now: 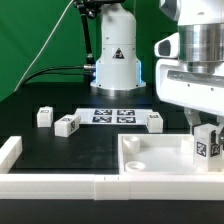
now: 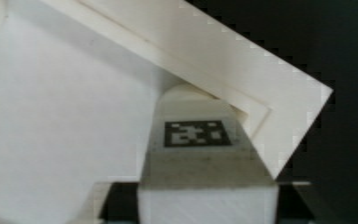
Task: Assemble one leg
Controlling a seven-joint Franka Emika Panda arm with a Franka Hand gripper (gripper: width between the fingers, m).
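**Robot arm holds a table leg upright over the corner of the tabletop**

A Franka arm reaches down at the exterior view's right. Its gripper (image 1: 207, 133) is clamped on one leg (image 1: 206, 146), a small white block with a black-and-white marker tag. The leg stands upright, its lower end at or just above the white tabletop (image 1: 150, 160), near that panel's right-hand corner. Whether the leg already touches the panel cannot be told from these pictures.

In the wrist view, the held leg (image 2: 199, 150) runs away from the camera with its tag facing the lens. Its far end sits close beside the raised corner rim of the tabletop (image 2: 87, 110).

Three more legs lie loose on the black table, well apart from the arm: one (image 1: 43, 117) at the exterior view's left, a second (image 1: 66, 125) just beside it, and a third (image 1: 154, 121) nearer the tabletop. The marker board (image 1: 113, 115) lies flat between them. White border bars (image 1: 60, 184) fence the front edge.

Judging from this, the step in hand is seating the leg at the corner. To do it well, the leg should stay vertical and centred over the corner hole, which is hidden here, then go down slowly with a firm grip. A tilt would likely jam it or shove the tabletop sideways.
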